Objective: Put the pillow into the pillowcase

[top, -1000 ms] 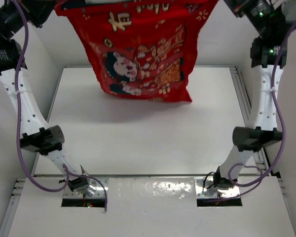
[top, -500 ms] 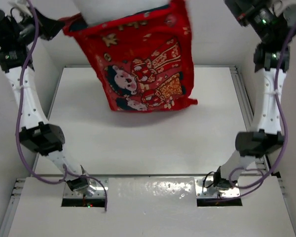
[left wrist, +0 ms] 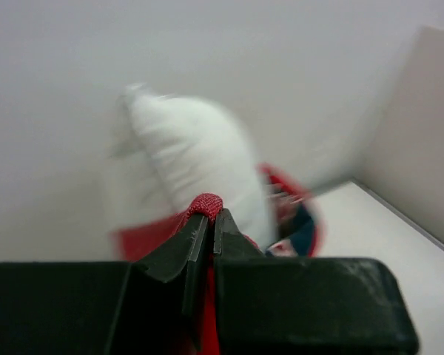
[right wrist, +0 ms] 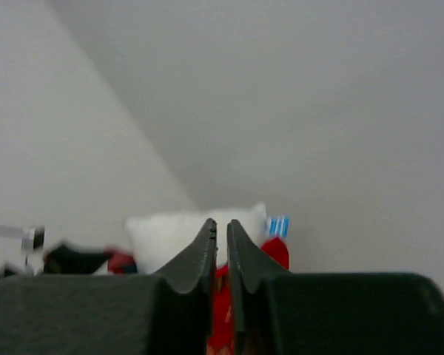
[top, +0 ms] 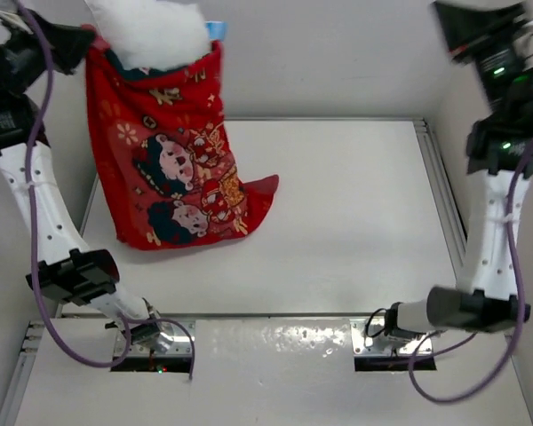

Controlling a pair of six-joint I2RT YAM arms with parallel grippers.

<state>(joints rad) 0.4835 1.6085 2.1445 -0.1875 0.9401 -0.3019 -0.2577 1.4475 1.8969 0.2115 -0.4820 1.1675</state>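
Note:
The red pillowcase (top: 173,169) hangs at the left from my left gripper (top: 78,40), and its bottom end rests crumpled on the table (top: 355,222). My left gripper (left wrist: 211,214) is shut on a fold of the pillowcase (left wrist: 144,238) rim. The white pillow (top: 147,31) bulges out of the case's open top, its blue tag (top: 215,29) at the right corner. In the left wrist view the pillow (left wrist: 185,163) is blurred. My right gripper (top: 453,27) is high at the far right, shut on nothing, well apart from the case. Past my right gripper (right wrist: 220,225) I see the pillow (right wrist: 170,233), tag (right wrist: 278,225) and pillowcase (right wrist: 275,251) far off.
White walls enclose the table at the back and on both sides. A metal rail (top: 437,186) runs along the table's right edge. The two arm bases (top: 151,335) sit on the near ledge.
The pillowcase has come away from my right gripper, swung left and dropped, so it now hangs from the left gripper alone. The right arm has pulled back to the right.

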